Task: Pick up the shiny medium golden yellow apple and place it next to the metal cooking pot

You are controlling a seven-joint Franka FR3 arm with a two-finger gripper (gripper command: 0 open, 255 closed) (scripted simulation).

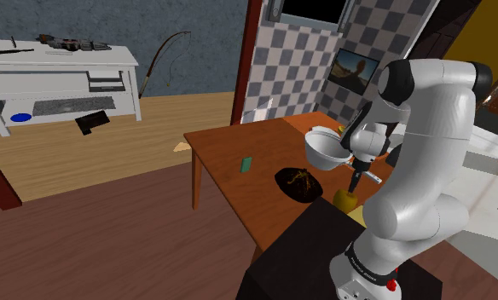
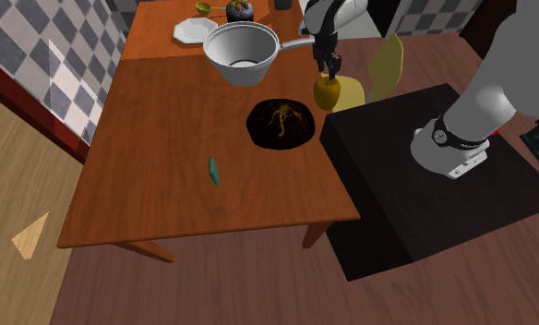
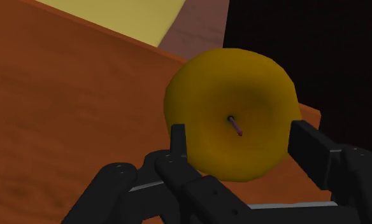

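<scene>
Apple [image 3: 232, 95] stem-up between gripper [image 3: 240, 132] fingers [image 3: 178, 141]. Fingers clamped on its two sides. Apple near table [image 2: 166, 138] edge, apart from pot [image 2: 243, 51].

Dark round mat [image 2: 281, 123], green item [image 2: 213, 171] on wooden table [image 2: 166, 111]; white plate [image 2: 194, 30]
</scene>
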